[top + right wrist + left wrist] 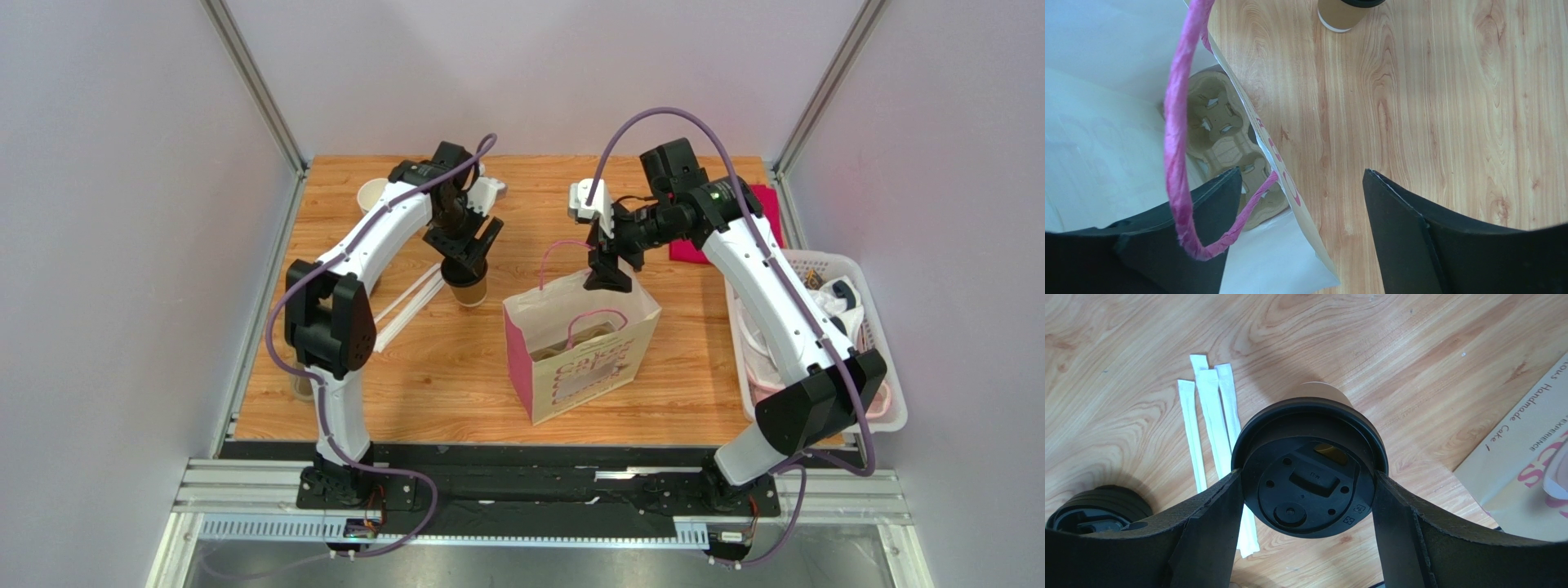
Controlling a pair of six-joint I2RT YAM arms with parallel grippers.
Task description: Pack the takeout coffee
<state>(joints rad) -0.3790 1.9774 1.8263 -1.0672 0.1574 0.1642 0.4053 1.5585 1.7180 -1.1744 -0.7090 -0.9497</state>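
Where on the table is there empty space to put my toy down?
Bare wood in front, between the straws and the bag. More between bag and basket. Crowded on the left: coffee, another cup, straws.

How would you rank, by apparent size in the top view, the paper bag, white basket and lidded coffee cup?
Largest: white basket and paper bag, too alike to rank.
Smallest: lidded coffee cup, clearly.
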